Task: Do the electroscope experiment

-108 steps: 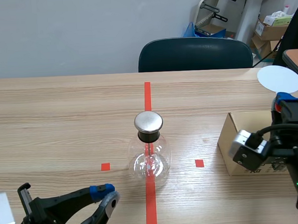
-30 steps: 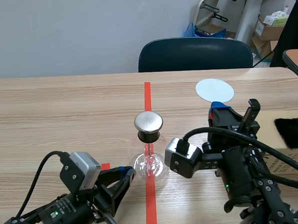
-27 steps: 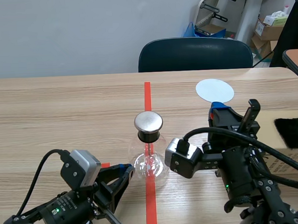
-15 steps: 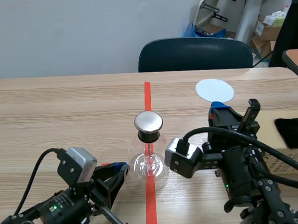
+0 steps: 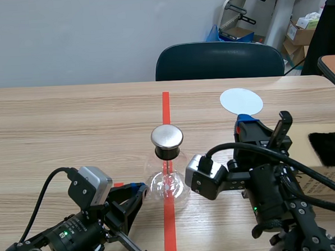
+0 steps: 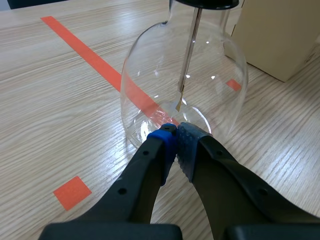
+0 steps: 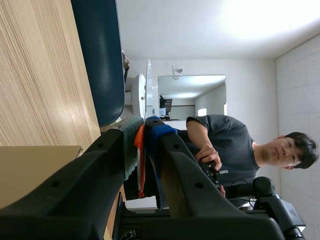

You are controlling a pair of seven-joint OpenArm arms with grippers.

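As the metal-capped round glass flask (image 5: 168, 180) (on the desk's (image 5: 71, 119) red tape (image 5: 166, 103)) was touched by the clenched left hand (image 6: 175, 136), toppling under a push was risked; the right hand (image 5: 246, 125) was clamped on a white disc (image 5: 241, 101).

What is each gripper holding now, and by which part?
The right gripper is shut on the white disc, by the orange part at its near edge. The left gripper is shut on nothing, its tips at the glass flask.
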